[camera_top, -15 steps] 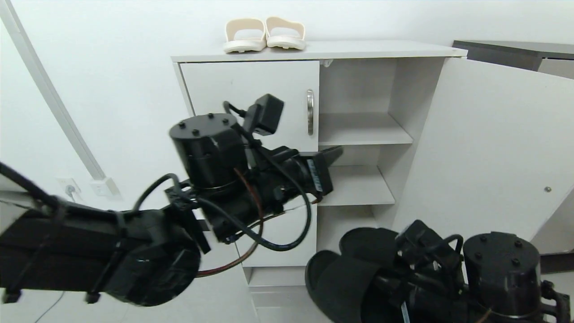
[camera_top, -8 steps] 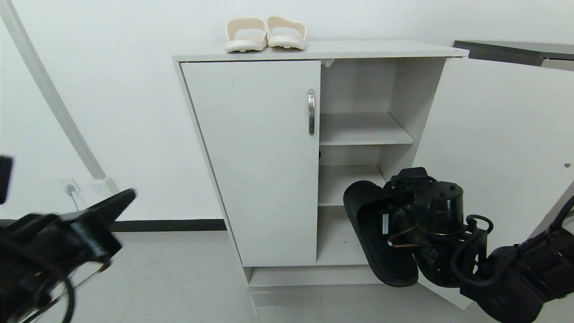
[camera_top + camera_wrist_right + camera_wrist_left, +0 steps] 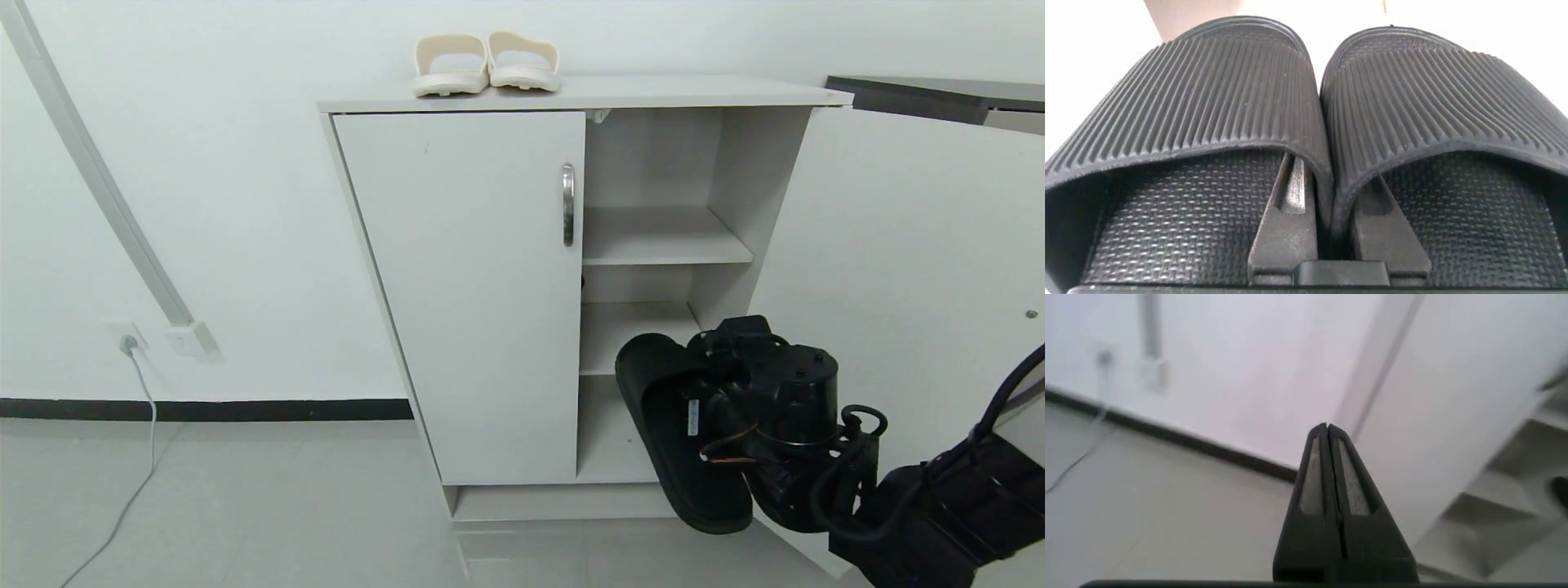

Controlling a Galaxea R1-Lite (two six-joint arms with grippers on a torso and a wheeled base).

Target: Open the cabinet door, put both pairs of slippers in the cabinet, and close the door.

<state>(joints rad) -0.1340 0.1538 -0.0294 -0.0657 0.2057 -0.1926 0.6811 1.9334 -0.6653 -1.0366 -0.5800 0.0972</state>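
The white wooden two-door cabinet (image 3: 694,90) stood against the wall with its left door (image 3: 465,294) closed and its right door (image 3: 890,269) swung wide open, baring three shelves. A slim metal handle (image 3: 567,204) ran upright along the closed door's inner edge.

On the cabinet's top, above the closed door, a pair of cream open-toed slippers (image 3: 486,64) sat side by side.

The pair of black ribbed rubber slippers (image 3: 678,433) hung tilted just in front of the cabinet's open right half, level with its two lower compartments and not yet inside. The right gripper (image 3: 1333,216) clamped them: one of its fingers (image 3: 1288,208) lay inside each slipper under the strap, pinching the two neighbouring side walls together.

The left gripper (image 3: 1328,469) was off the cabinet's left front, its fingers pressed flat against each other with nothing between them.

Left of the cabinet, a white wall socket (image 3: 126,341) trailed a cable to the floor.
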